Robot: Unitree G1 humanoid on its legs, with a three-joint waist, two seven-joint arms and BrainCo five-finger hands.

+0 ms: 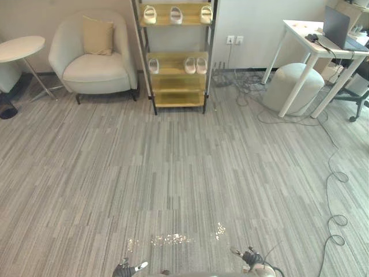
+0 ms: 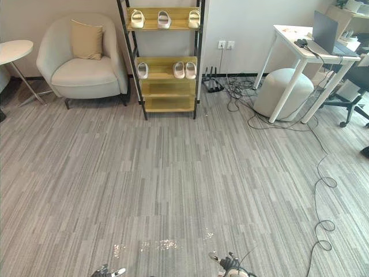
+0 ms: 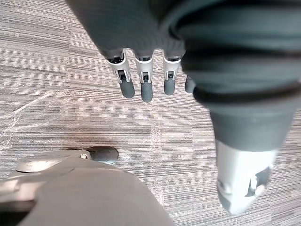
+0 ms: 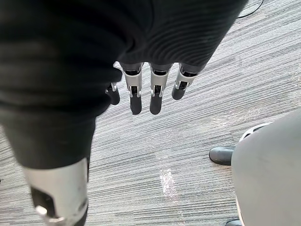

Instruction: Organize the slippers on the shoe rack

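Hanging left hand (image 3: 143, 84) and right hand (image 4: 155, 94) slack, holding nothing. Standing far from the shoe rack (image 1: 176, 99), leaving slippers (image 1: 176, 15) spaced singly along its top shelf (image 1: 163, 22), one stray at the middle shelf (image 1: 172, 61)'s left edge; judging pairing undone.

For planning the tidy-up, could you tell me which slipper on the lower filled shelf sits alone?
The left slipper: it sits apart near the shoe rack's left post, while the other two lie together.

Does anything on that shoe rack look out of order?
Somewhat. On the shoe rack, the three slippers up top sit spaced apart, unpaired. One level down, a lone slipper sits at left, away from a close pair at right.
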